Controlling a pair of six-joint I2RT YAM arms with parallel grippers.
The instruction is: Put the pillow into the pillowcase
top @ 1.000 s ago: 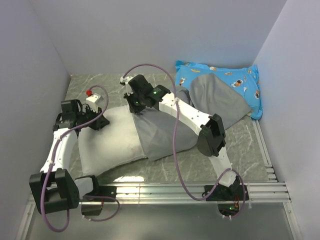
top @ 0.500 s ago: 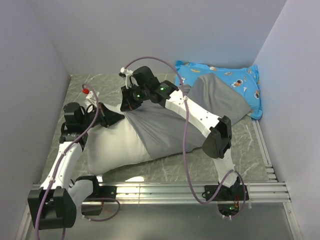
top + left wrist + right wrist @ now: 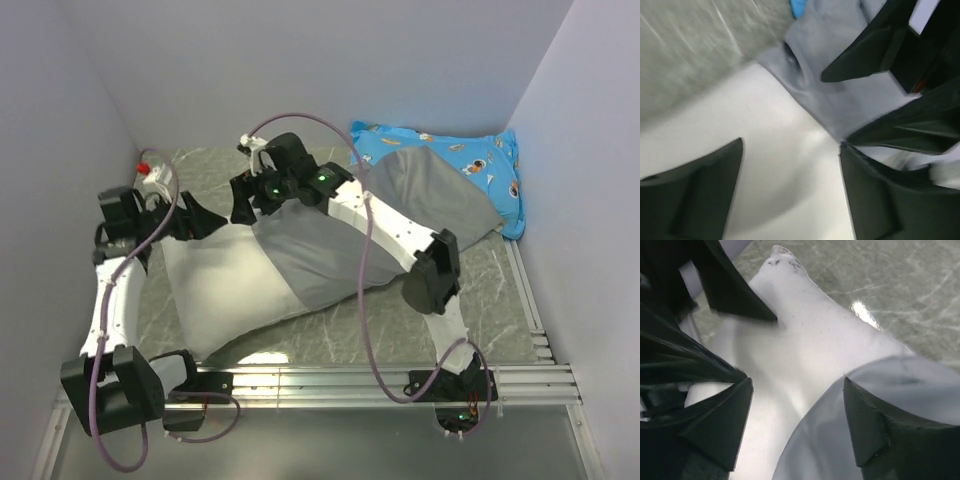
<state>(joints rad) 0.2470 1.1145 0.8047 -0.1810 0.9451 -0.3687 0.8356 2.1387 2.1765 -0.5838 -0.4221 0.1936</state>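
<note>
The left tool (image 3: 215, 222) hovers at the far-left corner of the pillow (image 3: 225, 285), its fingers pointing toward 3 o'clock. In the left wrist view its fingers (image 3: 695, 195) stand wide apart with nothing between them, white and grey cloth underneath. The pillow lies slantwise on the surface (image 3: 480, 290), its bare white part toward 8 o'clock of the scene's middle. Its right end is covered by the pillowcase (image 3: 320, 255).

The right tool (image 3: 238, 208) hangs just beside the left one, at 2 o'clock from it, over the pillow's far edge. In its own camera the fingers (image 3: 725, 425) are spread wide and grip nothing. The grey hem crosses the white cloth beneath them.

The pillowcase runs on toward 2 o'clock, limp and wrinkled, its far end draped on a blue printed pillow (image 3: 480, 160) in the far-right corner.
</note>
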